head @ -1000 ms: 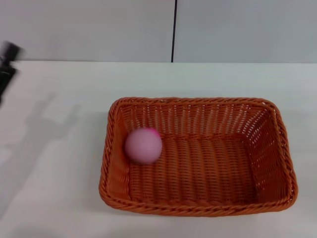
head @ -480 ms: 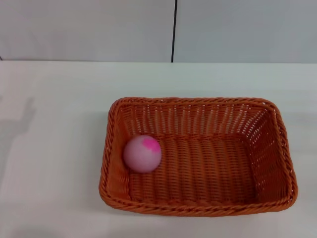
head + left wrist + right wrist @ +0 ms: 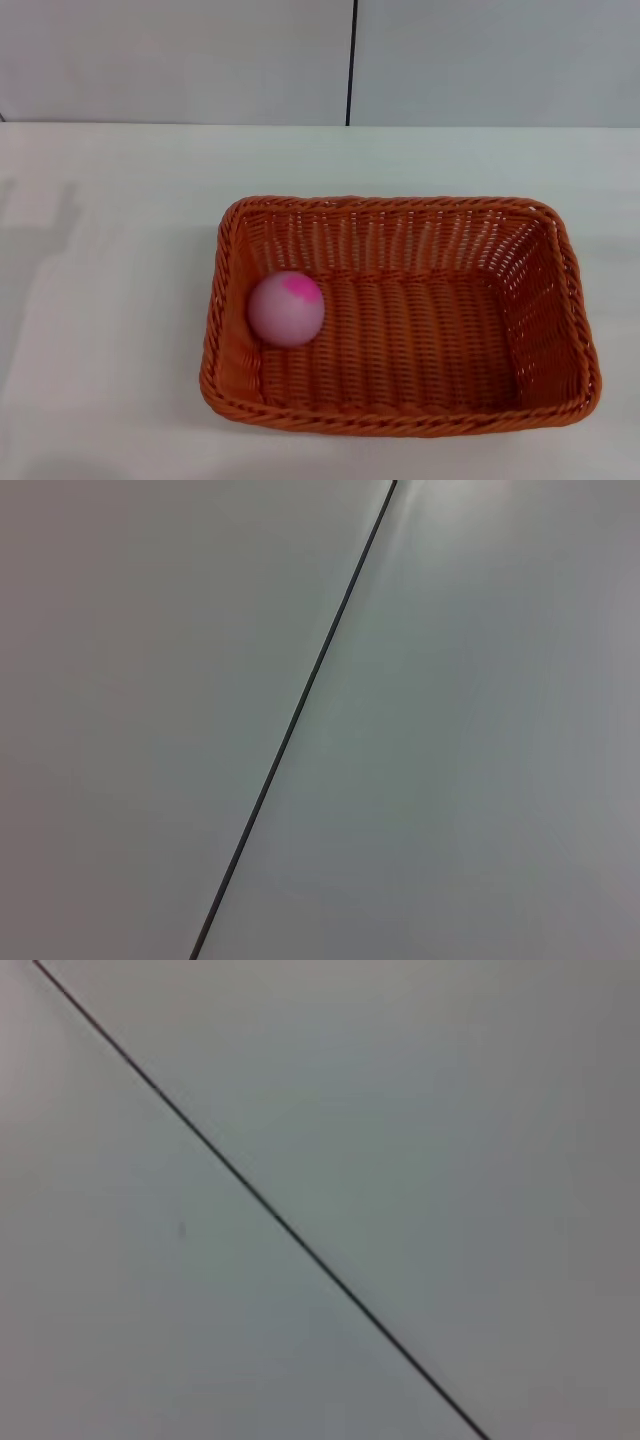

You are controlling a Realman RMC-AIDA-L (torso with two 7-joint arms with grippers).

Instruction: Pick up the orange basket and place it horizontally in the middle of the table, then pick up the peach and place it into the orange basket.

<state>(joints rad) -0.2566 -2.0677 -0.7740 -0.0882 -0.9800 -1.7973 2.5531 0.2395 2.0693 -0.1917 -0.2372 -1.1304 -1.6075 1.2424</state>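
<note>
The orange basket (image 3: 400, 415) lies lengthwise across the white table (image 3: 110, 300), slightly right of centre in the head view. Inside it, the pale-pink peach (image 3: 286, 309) rests on the woven floor against the left wall, its magenta patch turned upward. Neither gripper appears in any view. Both wrist views show only a plain grey wall with a thin dark seam (image 3: 300, 700) (image 3: 260, 1205).
A grey wall with a vertical dark seam (image 3: 351, 62) rises behind the table's far edge. A faint shadow (image 3: 40, 215) lies on the tabletop at the far left.
The left arm has withdrawn from the head view's upper left and left the picture. The peach has settled against the basket's left wall, its magenta patch now on top.
</note>
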